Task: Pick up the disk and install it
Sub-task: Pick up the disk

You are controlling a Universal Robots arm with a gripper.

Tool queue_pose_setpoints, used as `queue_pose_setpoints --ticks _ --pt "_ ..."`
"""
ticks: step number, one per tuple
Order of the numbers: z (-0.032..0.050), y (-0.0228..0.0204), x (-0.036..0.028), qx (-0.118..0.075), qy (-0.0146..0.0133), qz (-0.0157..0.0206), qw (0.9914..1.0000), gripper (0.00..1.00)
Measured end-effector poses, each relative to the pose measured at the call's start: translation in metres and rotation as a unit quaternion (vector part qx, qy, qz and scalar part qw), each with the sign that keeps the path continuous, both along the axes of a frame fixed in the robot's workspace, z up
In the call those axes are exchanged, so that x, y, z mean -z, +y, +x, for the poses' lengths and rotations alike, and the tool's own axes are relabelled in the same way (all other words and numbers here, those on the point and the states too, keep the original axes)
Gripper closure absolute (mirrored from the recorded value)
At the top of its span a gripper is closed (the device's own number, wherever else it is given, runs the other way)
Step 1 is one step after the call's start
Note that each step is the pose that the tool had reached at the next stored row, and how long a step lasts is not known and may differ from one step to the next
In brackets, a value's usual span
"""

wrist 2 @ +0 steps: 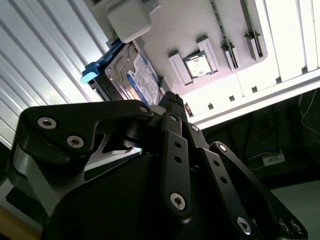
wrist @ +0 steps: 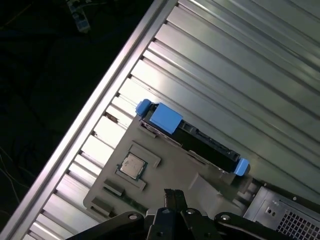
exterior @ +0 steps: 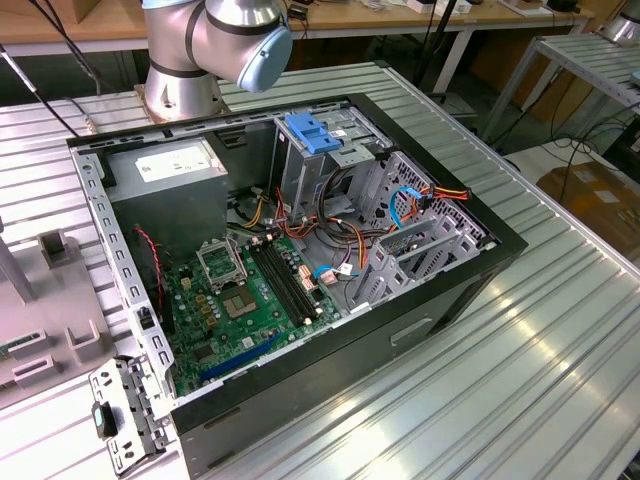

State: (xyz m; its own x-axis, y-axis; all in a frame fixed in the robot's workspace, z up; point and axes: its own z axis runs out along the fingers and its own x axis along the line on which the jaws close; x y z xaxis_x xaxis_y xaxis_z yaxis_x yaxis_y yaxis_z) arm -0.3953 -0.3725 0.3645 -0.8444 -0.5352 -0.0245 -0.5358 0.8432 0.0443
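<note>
The disk (wrist: 192, 137) stands on its long edge in a slot of the grey tray (wrist: 175, 167), which lies on the ribbed metal table (wrist: 250, 65) just beside a corner of the computer case (wrist: 280, 212); I judge it is kept upright like this so that its two flat faces are free and can be taken from above. In the second wrist view its label (wrist 2: 137, 77) with the blue band faces the camera; the blue rails run along its sides and a grey block of the tray props it at one end. A small square chip (wrist: 132, 165) lies flat in another pocket of the same tray, apart from the disk. The gripper (wrist: 173, 192) hovers above the tray, near the disk but not touching it; its fingertips appear pressed together with nothing between them, so it carries nothing and the pick-up is not yet done. In the exterior view the computer case (exterior: 400, 320) lies on its side with the panel off, so the green board (exterior: 240, 300) and the metal drive cage (exterior: 420, 235) are open from above; probably this is to give the arm free access.
</note>
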Motion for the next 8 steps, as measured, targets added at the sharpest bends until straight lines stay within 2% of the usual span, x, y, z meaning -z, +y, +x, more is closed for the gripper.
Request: queue_pose_setpoints --ticks 8 --pt "0.0 0.0 0.0 -0.031 0.0 0.0 0.99951 0.89"
